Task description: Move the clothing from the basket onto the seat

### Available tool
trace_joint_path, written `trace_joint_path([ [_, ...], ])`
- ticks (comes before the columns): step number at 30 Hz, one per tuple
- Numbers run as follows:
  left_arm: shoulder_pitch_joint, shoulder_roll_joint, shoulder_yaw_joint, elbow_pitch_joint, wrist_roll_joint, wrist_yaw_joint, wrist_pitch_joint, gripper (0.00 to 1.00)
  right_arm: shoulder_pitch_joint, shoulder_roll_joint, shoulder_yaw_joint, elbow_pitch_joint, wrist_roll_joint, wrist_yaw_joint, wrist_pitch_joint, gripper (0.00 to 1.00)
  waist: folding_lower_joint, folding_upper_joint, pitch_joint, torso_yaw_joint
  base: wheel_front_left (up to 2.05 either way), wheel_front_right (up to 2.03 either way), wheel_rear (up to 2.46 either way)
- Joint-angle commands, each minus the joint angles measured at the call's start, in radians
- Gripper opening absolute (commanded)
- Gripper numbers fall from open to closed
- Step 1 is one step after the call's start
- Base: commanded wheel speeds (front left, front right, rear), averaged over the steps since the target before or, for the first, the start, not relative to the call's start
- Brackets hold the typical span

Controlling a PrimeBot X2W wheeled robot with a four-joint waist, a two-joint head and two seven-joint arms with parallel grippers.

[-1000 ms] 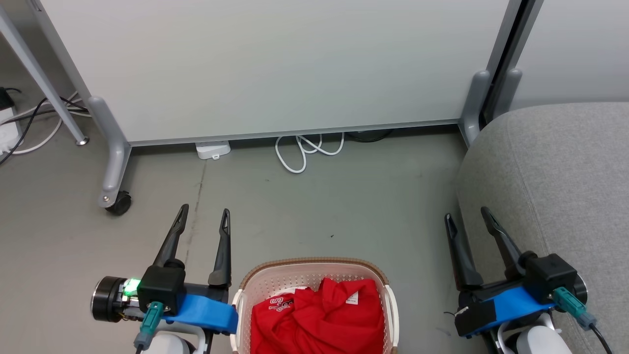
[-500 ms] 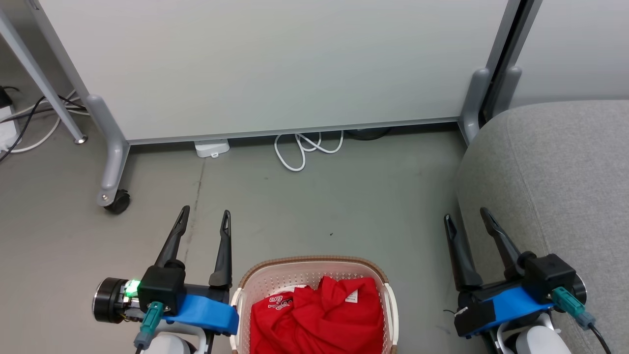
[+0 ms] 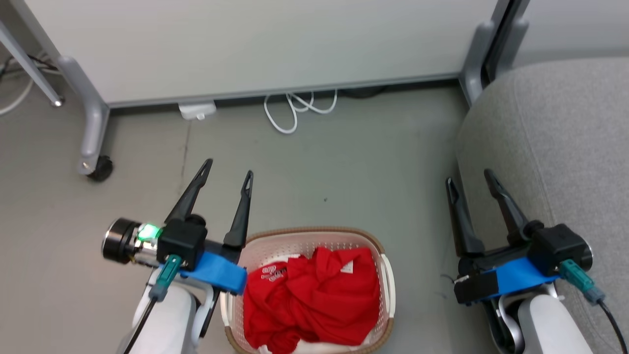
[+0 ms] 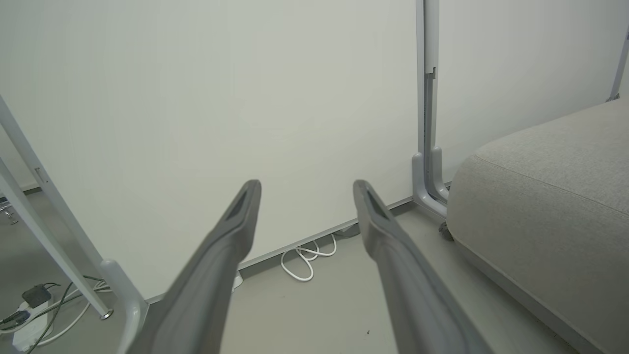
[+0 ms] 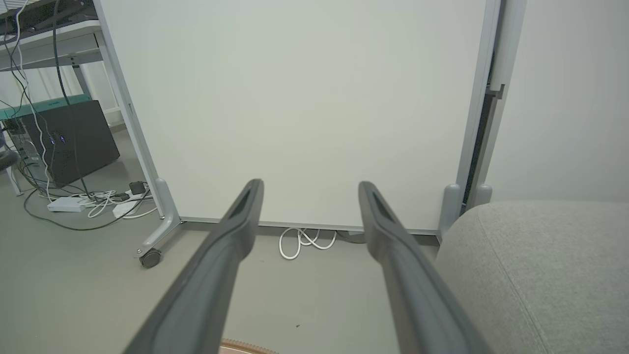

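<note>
Crumpled red clothing with white lettering and a small white label fills the cream basket with a brown rim, low in the head view's middle. My left gripper hovers open just left of the basket's far rim, nothing between its fingers; it also appears as the left gripper in its own wrist view. My right gripper stands open and empty to the basket's right, beside the grey seat. The right gripper points at the white panel, with the seat at its right.
A white partition panel on castor feet closes off the far side. A coiled white cable and a white adapter lie at its base. Cables and a power strip lie at far left. Bare grey floor lies between basket and panel.
The head camera has tilted down, so the whole picture shifted and more of the basket shows. The left gripper has edged right toward the basket. The clothing lies as before.
</note>
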Motion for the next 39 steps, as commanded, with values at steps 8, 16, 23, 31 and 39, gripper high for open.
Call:
trace_joint_path([
  [8, -0.148, 0.040, -0.116, 0.107, 0.005, -0.024, -0.005, 1.00, -0.085, -0.005, 0.003, -0.040, -0.019, 0.001, -0.006, 1.00, -0.0001, 0.0000, 0.175, -0.057, 0.00, 0.00, 0.00],
  [16, -0.267, 0.071, -0.275, 0.234, -0.016, -0.026, -0.005, 1.00, -0.164, -0.005, 0.014, -0.082, -0.030, 0.001, -0.006, 1.00, -0.0001, 0.0000, 0.332, -0.107, 0.00, 0.00, 0.00],
  [23, -0.354, 0.099, -0.404, 0.341, -0.052, -0.026, -0.005, 1.00, -0.217, -0.004, 0.027, -0.107, -0.037, 0.001, -0.006, 1.00, -0.0001, 0.0000, 0.434, -0.126, 0.00, 0.00, 0.00],
  [31, -0.459, 0.130, -0.561, 0.472, -0.082, -0.027, -0.005, 1.00, -0.269, -0.004, 0.047, -0.147, -0.041, 0.001, -0.006, 1.00, -0.0001, 0.0000, 0.557, -0.150, 0.00, 0.00, 0.00],
  [39, -0.556, 0.156, -0.743, 0.615, -0.111, -0.027, -0.005, 1.00, -0.308, -0.004, 0.059, -0.182, -0.044, 0.001, -0.006, 1.00, -0.0001, 0.0000, 0.666, -0.182, 0.00, 0.00, 0.00],
])
